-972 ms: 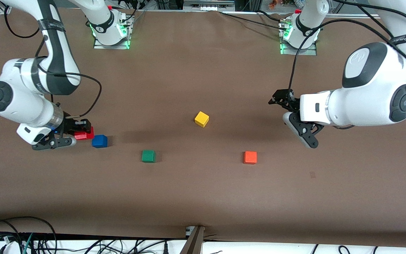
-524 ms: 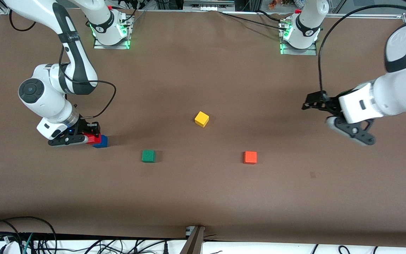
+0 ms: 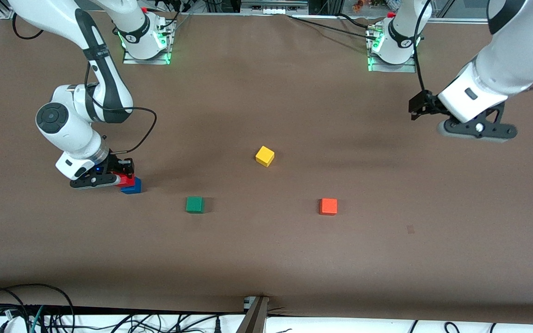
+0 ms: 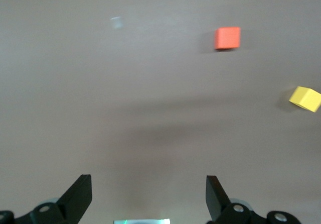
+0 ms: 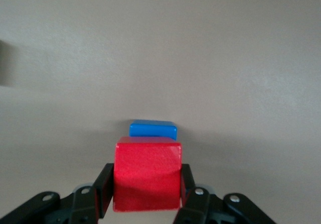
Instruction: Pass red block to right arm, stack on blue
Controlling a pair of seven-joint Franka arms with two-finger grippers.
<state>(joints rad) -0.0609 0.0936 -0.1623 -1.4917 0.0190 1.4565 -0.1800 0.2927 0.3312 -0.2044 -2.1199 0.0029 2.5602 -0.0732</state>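
My right gripper [image 3: 122, 178] is shut on the red block [image 3: 127, 180] and holds it low over the blue block [image 3: 134, 187], covering part of it. I cannot tell whether the two blocks touch. In the right wrist view the red block [image 5: 147, 174] sits between the right gripper's [image 5: 146, 185] fingers, with the blue block [image 5: 153, 129] showing just past it. My left gripper [image 3: 477, 129] is open and empty, up in the air over the left arm's end of the table. It also shows open in the left wrist view [image 4: 148, 190].
A yellow cube [image 3: 264, 156] lies mid-table. A green cube [image 3: 195, 204] and an orange cube [image 3: 328, 206] lie nearer the front camera. The left wrist view shows the orange cube [image 4: 227, 37] and the yellow cube [image 4: 305, 98].
My right gripper has lowered the red block toward the blue block. My left arm has drawn back toward its own end of the table.
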